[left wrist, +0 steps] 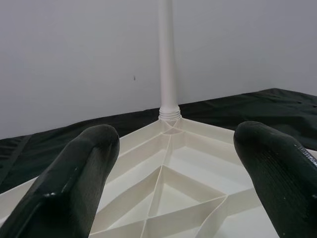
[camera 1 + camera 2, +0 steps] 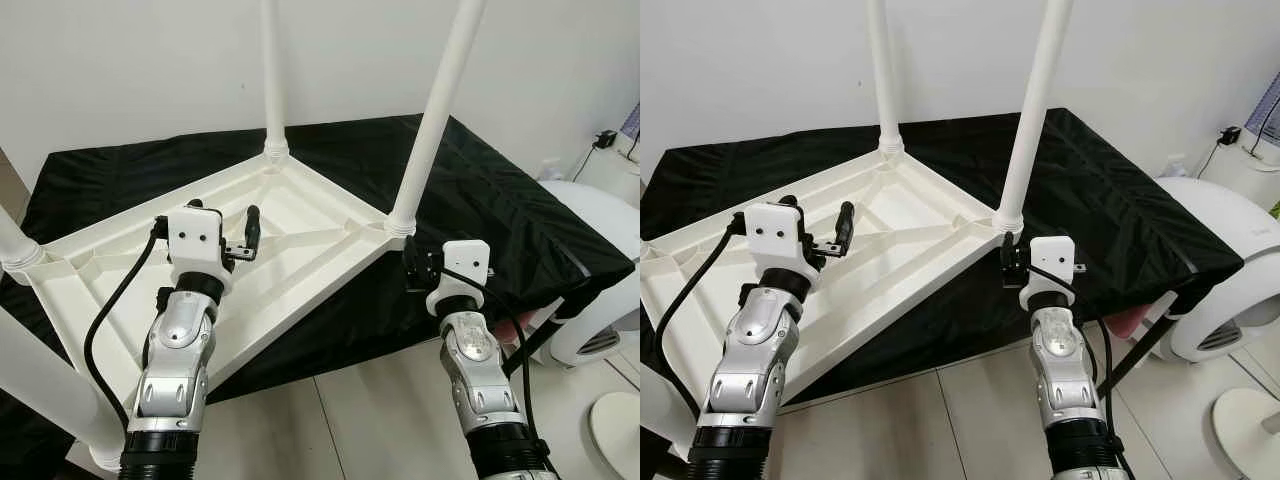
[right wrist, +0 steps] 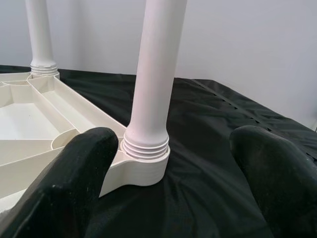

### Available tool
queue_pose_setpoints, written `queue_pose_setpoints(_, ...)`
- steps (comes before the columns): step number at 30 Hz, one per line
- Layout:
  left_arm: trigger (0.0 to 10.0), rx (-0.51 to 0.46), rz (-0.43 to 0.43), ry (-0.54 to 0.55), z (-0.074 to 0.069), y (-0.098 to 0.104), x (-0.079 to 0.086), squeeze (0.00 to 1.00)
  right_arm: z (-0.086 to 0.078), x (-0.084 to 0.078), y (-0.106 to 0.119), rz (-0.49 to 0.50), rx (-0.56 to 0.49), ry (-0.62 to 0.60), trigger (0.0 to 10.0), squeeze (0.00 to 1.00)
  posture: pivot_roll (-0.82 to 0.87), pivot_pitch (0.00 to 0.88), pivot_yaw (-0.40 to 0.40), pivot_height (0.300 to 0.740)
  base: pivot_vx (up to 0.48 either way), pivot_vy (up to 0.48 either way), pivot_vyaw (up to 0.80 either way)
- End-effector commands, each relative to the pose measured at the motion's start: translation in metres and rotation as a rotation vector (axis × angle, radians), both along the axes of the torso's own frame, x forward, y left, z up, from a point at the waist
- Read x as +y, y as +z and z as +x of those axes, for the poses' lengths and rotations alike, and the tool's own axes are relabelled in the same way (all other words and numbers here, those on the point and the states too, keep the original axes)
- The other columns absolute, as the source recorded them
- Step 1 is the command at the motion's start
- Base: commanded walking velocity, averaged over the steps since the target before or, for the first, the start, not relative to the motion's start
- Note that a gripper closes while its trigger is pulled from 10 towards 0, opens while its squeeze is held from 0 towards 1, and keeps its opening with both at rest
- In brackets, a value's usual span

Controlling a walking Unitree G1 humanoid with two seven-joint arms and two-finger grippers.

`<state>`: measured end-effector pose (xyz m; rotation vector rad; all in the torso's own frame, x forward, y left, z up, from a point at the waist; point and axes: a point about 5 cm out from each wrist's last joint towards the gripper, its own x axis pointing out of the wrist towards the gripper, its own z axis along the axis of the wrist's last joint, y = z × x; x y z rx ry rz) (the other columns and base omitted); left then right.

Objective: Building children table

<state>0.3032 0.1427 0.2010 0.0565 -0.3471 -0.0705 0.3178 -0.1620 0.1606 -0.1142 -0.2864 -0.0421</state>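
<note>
A white children's table [image 2: 300, 225] lies upside down on a black cloth [image 2: 500, 200], its ribbed underside facing up. White legs stand upright at the corners: a far one [image 2: 272, 80], a right one [image 2: 437, 110], and two at the left [image 2: 15, 245]. My left gripper [image 2: 240, 240] hovers open over the ribbed underside, pointing at the far leg [image 1: 167, 59]. My right gripper [image 2: 412, 265] is open just in front of the right leg's threaded base [image 3: 146, 148], with a finger [image 3: 74, 178] on each side and apart from it.
The cloth-covered platform ends at a front edge close to my arms, with tiled floor [image 2: 380, 420] below. A white rounded appliance [image 2: 600, 300] and a white disc [image 2: 615, 430] stand at the right. A plain wall is close behind the table.
</note>
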Motion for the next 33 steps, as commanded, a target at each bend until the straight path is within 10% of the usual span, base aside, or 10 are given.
queue_pose_setpoints(1, 10.0, 0.008, -0.009, 0.019, 0.0016, -0.0001, 0.0022, 0.0, 0.0025, 0.0025, 0.0021, -0.002, -0.001, 0.017, 10.0, 0.0, -0.02, 0.031, 0.003, 0.74, 0.0, 0.0, 0.0)
queue_pose_setpoints(33, 10.0, 0.014, -0.014, 0.039, 0.0088, -0.001, 0.0041, 0.0, 0.0104, -0.0007, 0.008, -0.055, -0.023, 0.017, 10.0, 0.0, -0.02, 0.0, -0.022, 0.74, 0.0, 0.0, 0.0)
